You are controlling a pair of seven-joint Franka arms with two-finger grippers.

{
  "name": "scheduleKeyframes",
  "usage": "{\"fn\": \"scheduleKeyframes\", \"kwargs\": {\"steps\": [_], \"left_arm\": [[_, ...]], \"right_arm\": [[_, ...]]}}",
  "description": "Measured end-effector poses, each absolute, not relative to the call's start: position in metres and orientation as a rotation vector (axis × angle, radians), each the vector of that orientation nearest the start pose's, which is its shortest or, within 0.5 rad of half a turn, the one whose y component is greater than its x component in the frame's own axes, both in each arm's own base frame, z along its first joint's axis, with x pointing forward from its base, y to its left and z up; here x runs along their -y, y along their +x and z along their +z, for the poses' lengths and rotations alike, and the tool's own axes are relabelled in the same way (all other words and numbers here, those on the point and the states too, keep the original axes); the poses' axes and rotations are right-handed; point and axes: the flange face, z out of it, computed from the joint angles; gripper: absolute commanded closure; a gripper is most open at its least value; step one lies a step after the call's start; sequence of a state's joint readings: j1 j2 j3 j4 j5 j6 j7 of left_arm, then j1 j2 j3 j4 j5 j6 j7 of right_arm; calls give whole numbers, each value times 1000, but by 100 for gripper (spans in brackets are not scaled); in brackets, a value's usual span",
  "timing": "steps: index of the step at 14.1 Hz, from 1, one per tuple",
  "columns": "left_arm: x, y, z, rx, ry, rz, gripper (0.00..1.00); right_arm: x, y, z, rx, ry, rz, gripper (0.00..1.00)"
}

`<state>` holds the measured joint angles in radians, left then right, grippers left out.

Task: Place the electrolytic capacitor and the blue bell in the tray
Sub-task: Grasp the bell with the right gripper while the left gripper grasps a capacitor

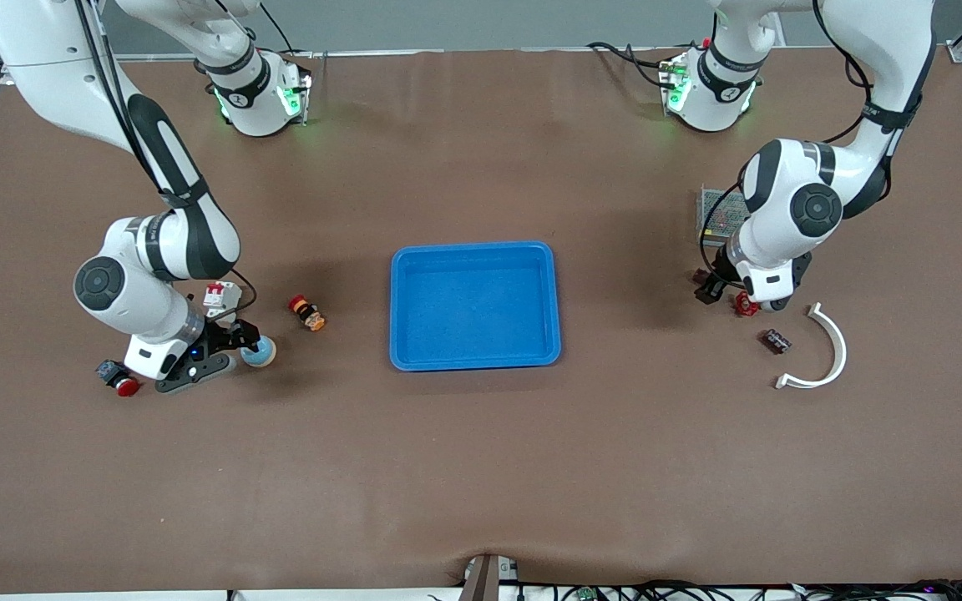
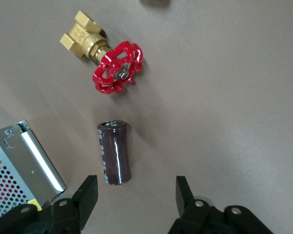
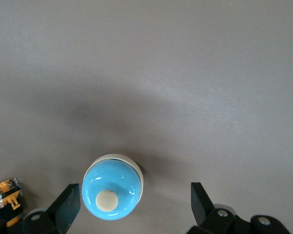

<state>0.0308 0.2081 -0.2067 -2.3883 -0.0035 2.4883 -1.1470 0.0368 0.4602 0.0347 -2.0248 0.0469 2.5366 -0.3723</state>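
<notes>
The electrolytic capacitor, a dark brown cylinder, lies on its side on the brown table. My left gripper hangs just above the table, open, and the capacitor's end reaches in between the fingertips, close to one finger. In the front view this gripper is at the left arm's end of the table and the capacitor is mostly hidden. The blue bell stands between the open fingers of my right gripper, close beside one finger. The bright-blue tray lies at mid-table with nothing in it.
A brass valve with a red handwheel and a perforated metal box lie by the capacitor. A small black part and a white curved piece are nearby. Near the bell: an orange-black part, a red-white part, a red button.
</notes>
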Motion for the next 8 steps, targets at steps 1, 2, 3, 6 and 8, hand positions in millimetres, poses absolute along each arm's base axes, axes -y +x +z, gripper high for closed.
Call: {"fn": "scheduleKeyframes", "kwargs": {"steps": [1,2,3,6,8], "left_arm": [[87,483,222,1460,-2741,178,28],[86,482,217,1462,-2736,188,28],[85,481,214,1463,-2732,196,28],[83,478,206,1432,-2727,204,29],[75,476,202,1416,-2719,203,31]], "right_arm": [[-46,604,221,628,-3041,-87,0],[-49,602,220,637,-3039,-83,0],[-52,601,219,644,-3037,-80,0],[-57,599,215,657,-3033,-70,0],[-60,598,209,665,-3030,-55,0]]}}
